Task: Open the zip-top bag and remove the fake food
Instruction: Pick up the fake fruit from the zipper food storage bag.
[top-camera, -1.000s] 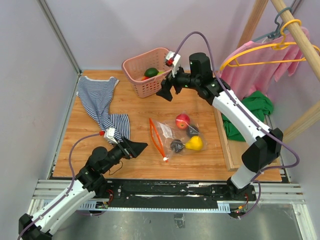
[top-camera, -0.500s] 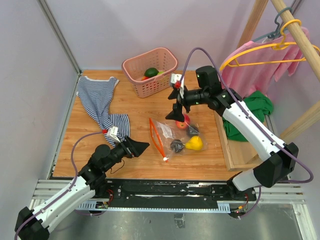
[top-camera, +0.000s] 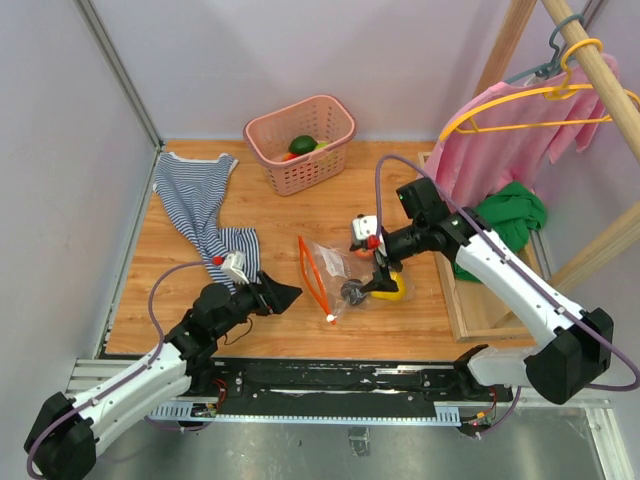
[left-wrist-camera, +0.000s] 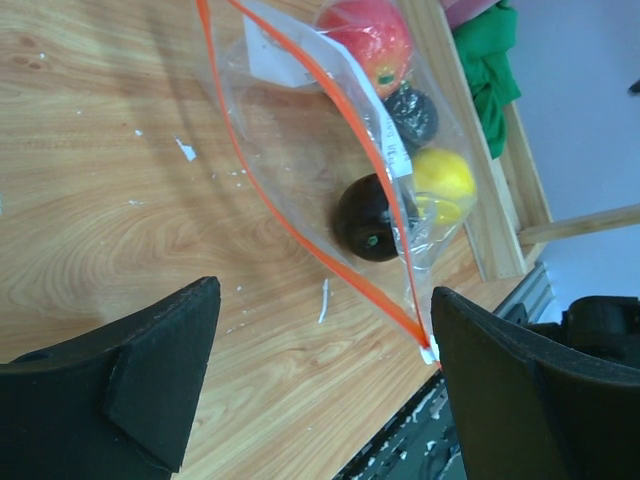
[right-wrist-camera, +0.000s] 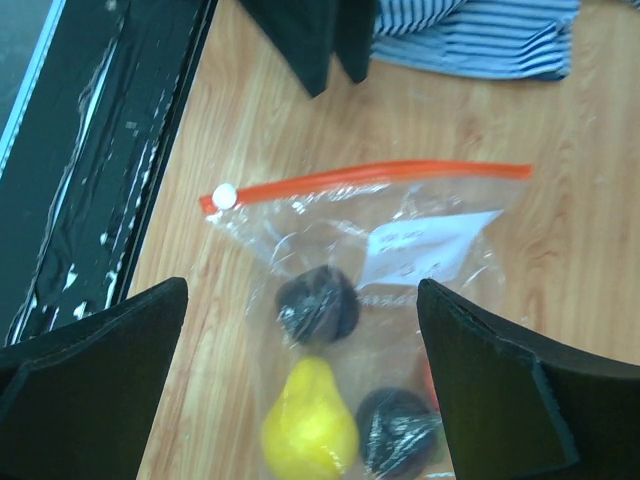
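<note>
Zip-top bag (top-camera: 335, 268): lay flat on table (top-camera: 300, 215), orange zip edge facing left gripper (left-wrist-camera: 322, 300); fake food (left-wrist-camera: 365, 215) inside, bunched at the far end. Left gripper: jaws spread, empty, aimed at the zip, apparently to pinch it. Right gripper (right-wrist-camera: 302, 295): spread, empty, above the fruit, likely to anchor the bag.

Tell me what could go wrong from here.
1. The right hand hangs open over the yellow pear, so it may pinch it through the zip-top bag instead of plastic alone.
2. The bag lies loose on the table; the left hand could push its orange strip away.
</note>
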